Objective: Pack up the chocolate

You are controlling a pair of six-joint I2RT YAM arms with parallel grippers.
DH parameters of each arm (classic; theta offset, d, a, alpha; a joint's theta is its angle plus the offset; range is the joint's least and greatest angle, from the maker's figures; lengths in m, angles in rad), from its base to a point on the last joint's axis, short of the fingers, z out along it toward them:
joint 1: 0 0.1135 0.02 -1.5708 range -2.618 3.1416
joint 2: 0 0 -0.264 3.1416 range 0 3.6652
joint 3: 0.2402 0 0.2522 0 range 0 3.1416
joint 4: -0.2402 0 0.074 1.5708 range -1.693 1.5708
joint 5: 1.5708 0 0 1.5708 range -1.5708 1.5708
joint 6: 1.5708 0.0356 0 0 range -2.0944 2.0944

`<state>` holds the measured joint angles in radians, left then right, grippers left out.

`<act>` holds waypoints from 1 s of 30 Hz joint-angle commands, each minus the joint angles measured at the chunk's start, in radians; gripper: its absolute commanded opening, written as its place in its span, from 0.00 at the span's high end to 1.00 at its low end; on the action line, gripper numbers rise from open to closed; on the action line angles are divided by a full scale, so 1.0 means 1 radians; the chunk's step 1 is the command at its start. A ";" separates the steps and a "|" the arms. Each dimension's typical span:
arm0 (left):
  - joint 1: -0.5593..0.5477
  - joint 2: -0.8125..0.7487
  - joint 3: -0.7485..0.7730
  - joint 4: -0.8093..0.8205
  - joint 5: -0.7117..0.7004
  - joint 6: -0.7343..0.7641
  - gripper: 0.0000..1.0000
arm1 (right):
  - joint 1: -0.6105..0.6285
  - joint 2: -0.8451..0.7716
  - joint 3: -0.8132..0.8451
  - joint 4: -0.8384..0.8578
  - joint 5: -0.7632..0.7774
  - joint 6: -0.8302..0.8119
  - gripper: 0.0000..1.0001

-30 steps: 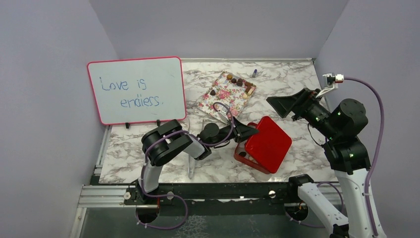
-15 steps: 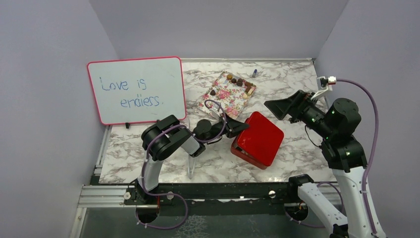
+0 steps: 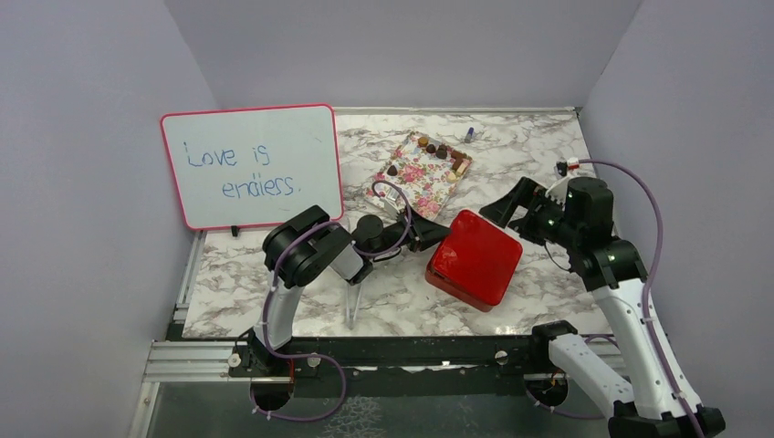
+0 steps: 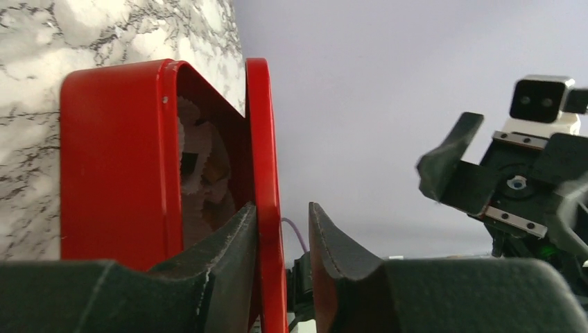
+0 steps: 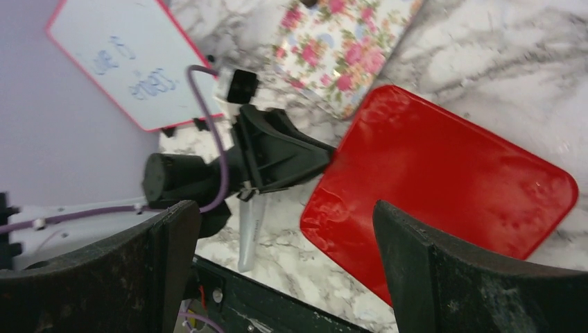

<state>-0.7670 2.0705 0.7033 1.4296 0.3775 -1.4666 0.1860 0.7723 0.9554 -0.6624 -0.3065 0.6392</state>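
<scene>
Unpacked: chocolates (image 3: 441, 151) on tray (image 3: 418, 187), upper centre.
Tin (image 4: 114, 159): lid (image 4: 267, 173) ajar.
Left hand (image 4: 283, 215): loosely astride lid.
Right hand (image 5: 283, 208): spread, empty.

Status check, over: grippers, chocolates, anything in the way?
Left fingers straddle lid rim, not clamped. Right fingers wide open, clear of tin. Chocolates on tray behind tin. Lid ajar over tin, blocks packing.
</scene>
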 commanded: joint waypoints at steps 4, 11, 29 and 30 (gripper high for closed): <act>0.037 -0.051 -0.018 -0.073 0.047 0.080 0.60 | 0.001 0.056 -0.044 -0.153 0.190 0.045 0.00; 0.078 -0.107 -0.042 -0.123 0.058 0.078 0.34 | 0.002 -0.016 -0.116 -0.264 0.374 0.212 0.00; 0.079 -0.293 -0.005 -0.629 0.010 0.527 0.22 | 0.001 -0.048 -0.373 -0.155 0.270 0.285 0.03; 0.078 -0.303 -0.005 -0.641 0.011 0.545 0.22 | 0.001 -0.050 -0.388 -0.124 0.244 0.275 0.03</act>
<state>-0.6857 1.8374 0.6933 0.9123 0.4110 -1.0710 0.1860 0.7227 0.6140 -0.8879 0.0296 0.8948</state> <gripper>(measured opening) 0.771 0.972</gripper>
